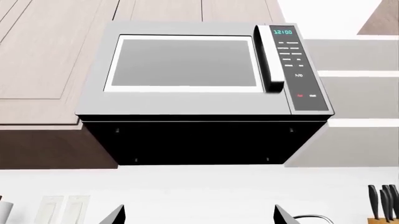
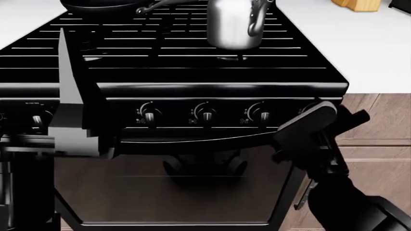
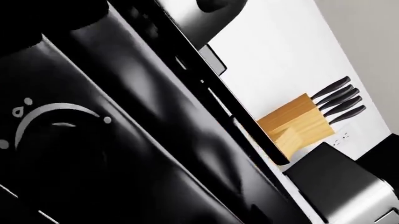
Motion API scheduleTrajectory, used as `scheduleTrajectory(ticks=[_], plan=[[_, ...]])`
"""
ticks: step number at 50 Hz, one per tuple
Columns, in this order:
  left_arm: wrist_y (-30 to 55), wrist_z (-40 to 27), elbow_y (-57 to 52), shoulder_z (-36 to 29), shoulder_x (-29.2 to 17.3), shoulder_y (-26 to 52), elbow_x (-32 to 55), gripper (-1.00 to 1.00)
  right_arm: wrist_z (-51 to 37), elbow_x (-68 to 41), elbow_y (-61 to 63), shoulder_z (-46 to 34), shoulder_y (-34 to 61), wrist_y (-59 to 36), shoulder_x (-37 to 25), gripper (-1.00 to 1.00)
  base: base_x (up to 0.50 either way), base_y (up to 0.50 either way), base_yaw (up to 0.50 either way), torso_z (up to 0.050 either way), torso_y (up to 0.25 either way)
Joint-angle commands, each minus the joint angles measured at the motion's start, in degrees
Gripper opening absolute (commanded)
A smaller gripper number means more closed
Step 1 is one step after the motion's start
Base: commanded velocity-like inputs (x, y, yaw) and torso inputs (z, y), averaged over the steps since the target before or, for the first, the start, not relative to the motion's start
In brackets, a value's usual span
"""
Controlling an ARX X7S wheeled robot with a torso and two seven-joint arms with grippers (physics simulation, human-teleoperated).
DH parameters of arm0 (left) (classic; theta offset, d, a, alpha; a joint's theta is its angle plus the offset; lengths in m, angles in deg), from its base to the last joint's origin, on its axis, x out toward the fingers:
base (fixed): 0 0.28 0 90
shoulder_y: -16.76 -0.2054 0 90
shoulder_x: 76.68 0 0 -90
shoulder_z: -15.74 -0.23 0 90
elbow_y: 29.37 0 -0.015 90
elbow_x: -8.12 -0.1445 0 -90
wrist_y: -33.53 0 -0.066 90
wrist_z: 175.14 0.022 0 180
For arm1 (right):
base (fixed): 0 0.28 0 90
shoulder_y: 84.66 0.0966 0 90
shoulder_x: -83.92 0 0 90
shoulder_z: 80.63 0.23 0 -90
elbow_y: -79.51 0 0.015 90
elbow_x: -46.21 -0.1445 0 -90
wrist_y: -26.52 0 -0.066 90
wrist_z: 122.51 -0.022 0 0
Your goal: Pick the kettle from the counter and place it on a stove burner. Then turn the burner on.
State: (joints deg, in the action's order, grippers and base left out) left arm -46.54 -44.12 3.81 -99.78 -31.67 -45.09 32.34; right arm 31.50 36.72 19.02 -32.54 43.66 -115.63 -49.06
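Left gripper fingertips frame the near edge of the left wrist view: two dark tips set wide apart, nothing between them. Beyond them hangs one microwave under wood cabinets; one knife block sits at the far counter edge. Only the top of the kettle's handle in this view.

Head view: right gripper sits at the range's front panel, at the rightmost knob, which it covers; jaw spacing cannot be told. Knobs counted to its left: three clear in the middle, one more partly hidden at the left edge. Kettle stands on the grates toward the range's rear right, well apart from both grippers. One frying pan at rear left. Counter lies right of the range.

Right wrist view: knob marking very close on the glossy panel; four knife handles in the block; jaws not distinguishable.
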Motion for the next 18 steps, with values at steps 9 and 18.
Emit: scheduleTrajectory(ticks=[9, 18], plan=[[-0.01, -0.58, -0.48, -0.27, -0.37, 0.16, 0.08, 1.00, -0.97, -6.84, 10.09, 1.89, -2.99, 0.25, -2.64, 1.00, 0.00, 0.00, 0.00, 0.000, 0.000], [-0.18, -0.75, -0.48, -0.27, -0.61, 0.34, 0.38, 1.00, -3.50, -9.34, 18.59, 5.89, -5.17, -2.56, -4.74, 1.00, 0.00, 0.00, 0.00, 0.000, 0.000]])
